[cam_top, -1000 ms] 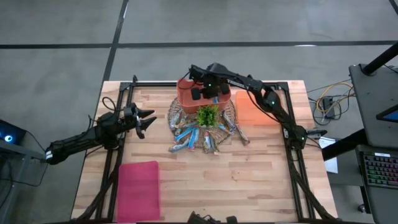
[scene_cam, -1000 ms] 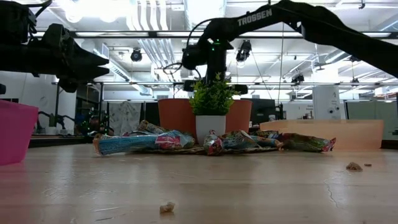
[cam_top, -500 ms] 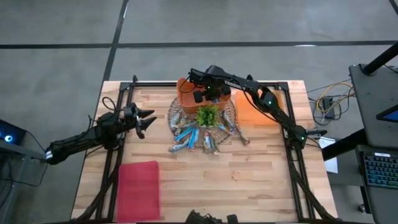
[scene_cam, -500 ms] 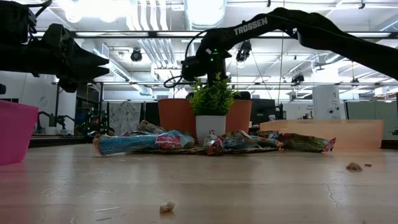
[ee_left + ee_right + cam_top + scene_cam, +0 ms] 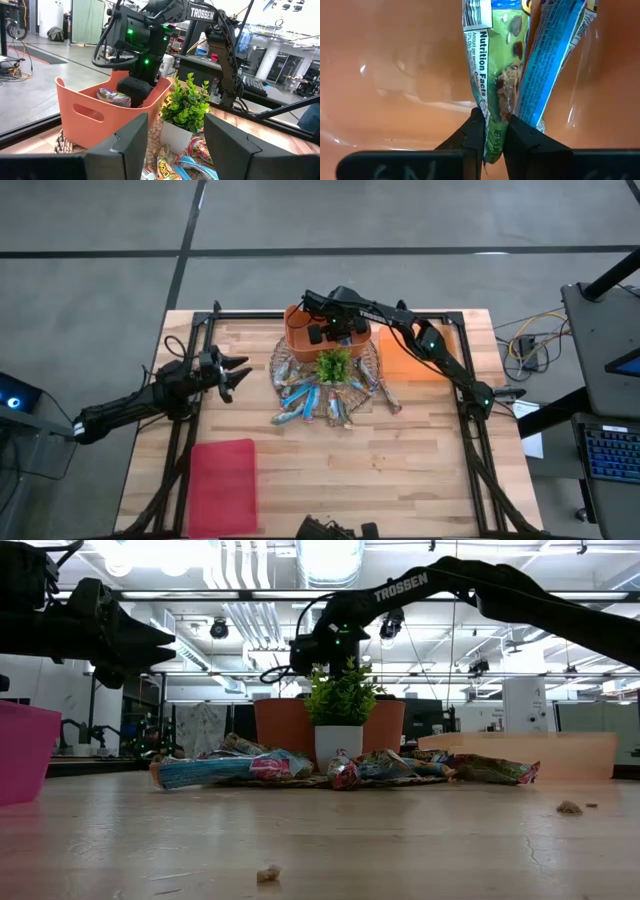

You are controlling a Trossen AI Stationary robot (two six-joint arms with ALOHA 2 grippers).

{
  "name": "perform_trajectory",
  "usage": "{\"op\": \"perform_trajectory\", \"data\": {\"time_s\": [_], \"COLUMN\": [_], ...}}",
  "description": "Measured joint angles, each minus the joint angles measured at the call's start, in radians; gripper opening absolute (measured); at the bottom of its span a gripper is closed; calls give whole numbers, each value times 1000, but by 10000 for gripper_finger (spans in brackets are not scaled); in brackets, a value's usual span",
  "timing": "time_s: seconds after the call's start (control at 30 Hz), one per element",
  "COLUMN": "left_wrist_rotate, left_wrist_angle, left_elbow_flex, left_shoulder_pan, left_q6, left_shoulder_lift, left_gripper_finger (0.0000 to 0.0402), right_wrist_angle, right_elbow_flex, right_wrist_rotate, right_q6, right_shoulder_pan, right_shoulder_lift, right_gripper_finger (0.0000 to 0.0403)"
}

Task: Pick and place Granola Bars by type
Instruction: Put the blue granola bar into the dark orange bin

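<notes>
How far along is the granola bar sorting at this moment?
Early. One bar already lies in the orange bin. The right gripper hangs inside the bin with a green-wrapped bar between its fingers. Most bars remain around the plant; the left gripper waits.

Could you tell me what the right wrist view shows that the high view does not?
Only the right wrist view shows the right gripper pinching the end of a green-wrapped granola bar beside a blue one inside the orange bin. Only the high view shows the left gripper open and waiting at the table's left side, the pink bin, the plant and the bar pile. Both show the orange bin and right gripper.
</notes>
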Motion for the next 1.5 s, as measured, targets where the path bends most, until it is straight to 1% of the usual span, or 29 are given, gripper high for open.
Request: {"op": "perform_trajectory", "data": {"time_s": [0.2, 0.43, 0.6, 0.77, 0.87, 1.03, 1.13, 1.3, 1.4, 1.5], "left_wrist_rotate": [0, 0, 0, 0, 0, 0, 0, 0, 0, 0], "left_wrist_angle": [0, 0, 0, 0, 0, 0, 0, 0, 0, 0], "left_elbow_flex": [0, 0, 0, 0, 0, 0, 0, 0, 0, 0], "left_shoulder_pan": [0, 0, 0, 0, 0, 0, 0, 0, 0, 0], "left_q6": [0, 0, 0, 0, 0, 0, 0, 0, 0, 0], "left_shoulder_lift": [0, 0, 0, 0, 0, 0, 0, 0, 0, 0], "left_gripper_finger": [174, 174, 174, 174, 174, 174, 174, 174, 174, 174], "right_wrist_angle": [2, 0, 8, 7, 6, -5, -4, -4, -9, -76], "right_elbow_flex": [0, 2, 4, 4, 4, 3, 3, 3, 3, 3], "right_wrist_rotate": [-1, -20, 27, 80, 82, 55, 61, 90, 89, 89], "right_q6": [-2, -39, -114, -169, -212, -292, -325, -359, -387, -426], "right_shoulder_pan": [-1, -2, -2, -2, 4, 38, 61, 101, 131, 176], "right_shoulder_lift": [1, -4, -53, -98, -132, -187, -223, -273, -306, -342], "right_gripper_finger": [70, 111, 134, 147, 153, 170, 188, 232, 257, 278]}}
